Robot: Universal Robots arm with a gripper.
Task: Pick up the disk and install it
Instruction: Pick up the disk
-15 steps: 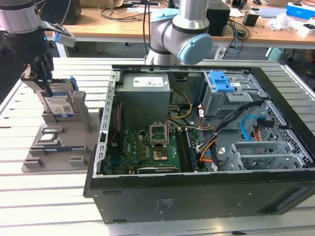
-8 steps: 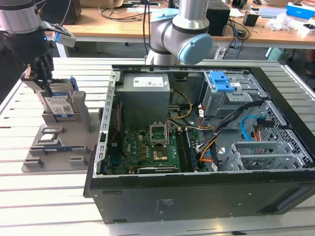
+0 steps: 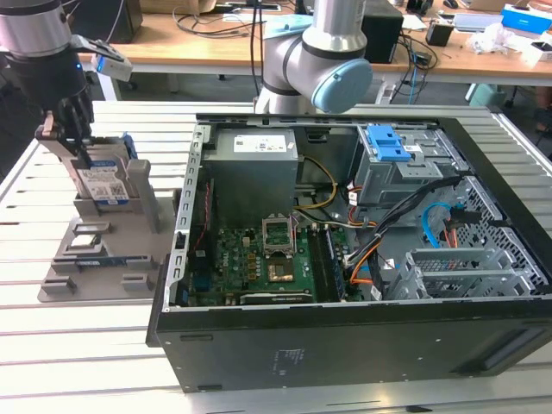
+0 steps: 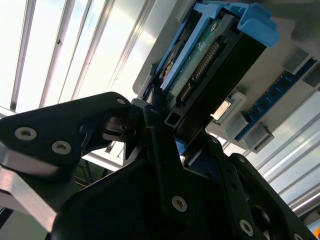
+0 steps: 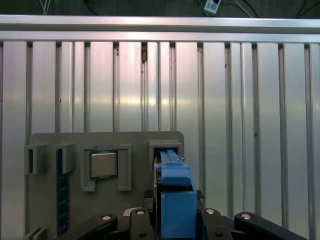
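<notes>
The disk [image 3: 105, 183] stands on edge in the grey stand [image 3: 95, 259] on the exterior view's left, label facing outward and blue rails along its sides. My gripper [image 3: 73, 142] comes down on it from above, a dark finger on either side of its upper end. In the second wrist view the disk [image 4: 200, 65] shows its connector edge and blue rail, with the gripper [image 4: 175, 125] closed against its sides. In the first wrist view the blue carrier end [image 5: 175, 195] sits between the gripper [image 5: 175, 217] linkages, over the stand [image 5: 135, 142].
The open computer case [image 3: 345, 216] lies to the exterior view's right of the stand, with a blue-latched drive bay [image 3: 388, 142] at its far side. The arm's base [image 3: 319, 60] stands behind the case. A silver chip [image 5: 104, 165] sits in another stand slot. The table is slatted aluminium [image 3: 52, 362].
</notes>
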